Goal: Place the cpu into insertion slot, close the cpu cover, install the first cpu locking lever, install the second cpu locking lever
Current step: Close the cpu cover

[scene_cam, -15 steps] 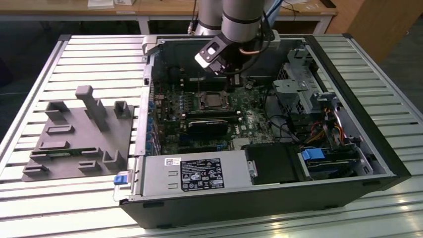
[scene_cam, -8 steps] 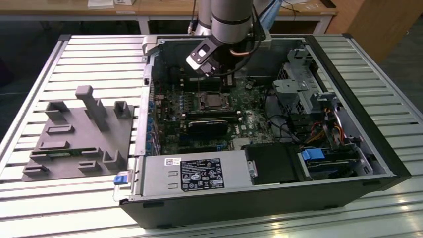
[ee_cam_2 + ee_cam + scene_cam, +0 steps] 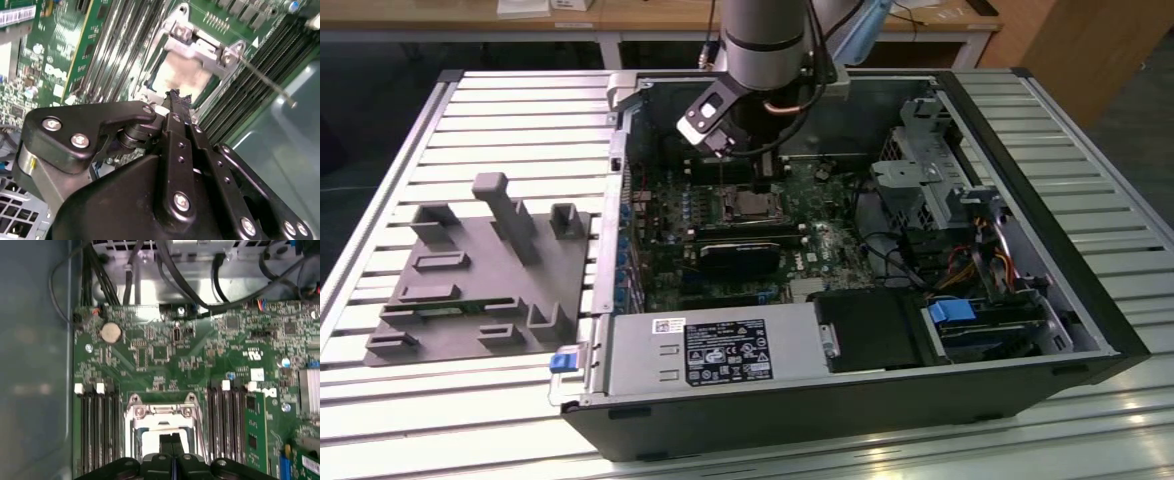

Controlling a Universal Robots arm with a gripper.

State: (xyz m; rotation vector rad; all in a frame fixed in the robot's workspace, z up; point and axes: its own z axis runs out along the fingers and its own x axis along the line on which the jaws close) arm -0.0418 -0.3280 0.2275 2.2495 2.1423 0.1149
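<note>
My gripper (image 3: 731,158) hangs inside the open computer case, just above the insertion slot (image 3: 750,205) on the green board. In both wrist views its black fingers (image 3: 176,107) are pressed together with nothing between them, tips over the socket's edge. The pale silvery cpu (image 3: 192,75) lies in the socket, and the silver cpu cover (image 3: 200,45) frames it and looks to lie flat. A thin metal locking lever (image 3: 265,80) sticks out sideways from one socket corner. The first wrist view shows the cover (image 3: 162,412) and the cpu (image 3: 149,442) beside the fingertips (image 3: 172,442).
Long black memory slots (image 3: 97,430) flank the socket on both sides. A black card (image 3: 734,255) sits in front of it, a silver power supply (image 3: 707,350) nearer still. A drive cage and cables (image 3: 934,170) fill the exterior view's right. A grey fixture (image 3: 474,270) lies outside the case.
</note>
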